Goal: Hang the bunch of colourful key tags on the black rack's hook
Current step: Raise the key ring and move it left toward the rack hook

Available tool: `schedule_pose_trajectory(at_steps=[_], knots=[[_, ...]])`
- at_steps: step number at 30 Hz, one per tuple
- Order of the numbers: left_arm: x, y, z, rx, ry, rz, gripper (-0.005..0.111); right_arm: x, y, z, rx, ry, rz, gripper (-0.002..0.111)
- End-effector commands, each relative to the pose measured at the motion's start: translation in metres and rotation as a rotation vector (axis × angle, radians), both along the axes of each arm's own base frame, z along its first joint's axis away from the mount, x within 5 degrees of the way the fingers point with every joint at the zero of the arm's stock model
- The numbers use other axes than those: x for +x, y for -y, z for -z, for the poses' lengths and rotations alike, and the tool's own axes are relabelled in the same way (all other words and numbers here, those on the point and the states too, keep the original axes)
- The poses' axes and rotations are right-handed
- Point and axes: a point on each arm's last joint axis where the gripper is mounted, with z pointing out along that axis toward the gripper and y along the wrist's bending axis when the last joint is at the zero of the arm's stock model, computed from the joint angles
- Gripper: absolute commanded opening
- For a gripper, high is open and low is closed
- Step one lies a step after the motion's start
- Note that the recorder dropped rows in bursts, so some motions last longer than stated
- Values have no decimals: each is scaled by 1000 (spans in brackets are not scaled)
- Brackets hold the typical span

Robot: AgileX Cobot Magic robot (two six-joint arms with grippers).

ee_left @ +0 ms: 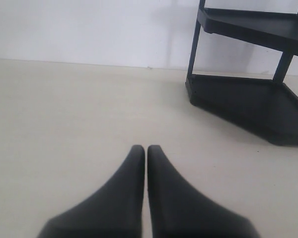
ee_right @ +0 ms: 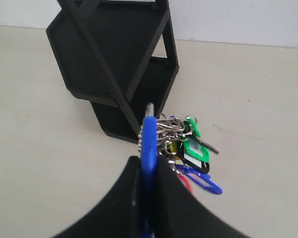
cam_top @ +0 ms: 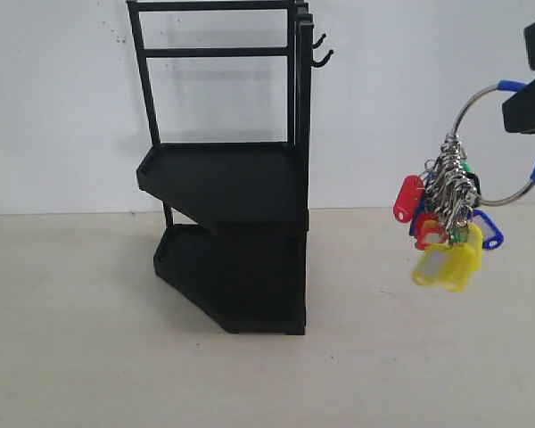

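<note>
currently the right gripper (ee_right: 148, 171) is clamped on the big blue loop (ee_right: 149, 134) of the colourful key tag bunch (cam_top: 448, 223), which hangs in the air well to the right of the black rack (cam_top: 241, 187) and lower than the hook (cam_top: 322, 61). the left gripper (ee_left: 146, 153) hovers low over the table (ee_left: 64, 124), fingers pressed together on nothing. risks, as i judge them: the tags dangle loose, so a quick traverse could swing them into the upright bar (cam_top: 304, 89). the smaller upper hook (cam_top: 318, 40) sits just beside the target and could catch the loop instead. a poor approach angle might miss the upturned tip, and letting go early would drop the bunch.
</note>
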Motion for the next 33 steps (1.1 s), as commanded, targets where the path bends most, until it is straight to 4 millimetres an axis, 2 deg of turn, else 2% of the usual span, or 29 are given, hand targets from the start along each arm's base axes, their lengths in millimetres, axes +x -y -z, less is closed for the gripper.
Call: schedule_pose_trajectory(at_steps=[1,3,5,6,8,11,15,22,29,33], knots=[[0,0,-1,8,11,0,4,3,-6,0,-65,39,-92,0],[0,0,-1,8,11,0,4,7,-4,-2,94,-6,59,0],[0,0,-1,8,11,0,4,5,-12,-4,-34,80,-116,0],[0,0,-1,8,11,0,4,8,-12,-3,-30,80,-100,0],[0,0,-1,8,11,0,4,12,-6,-4,84,49,30,0],[0,0,-1,8,11,0,4,10,-11,-6,66,74,-60,0],[0,0,-1,8,11,0,4,13,-11,-10,85,129,-42,0],[0,0,-1,8,11,0,4,18,-8,-17,40,240,-29,0],[0,0,-1,8,11,0,4,21,-20,-23,-104,388,-52,0],[0,0,-1,8,11,0,4,36,-33,-6,-230,398,-73,0]])
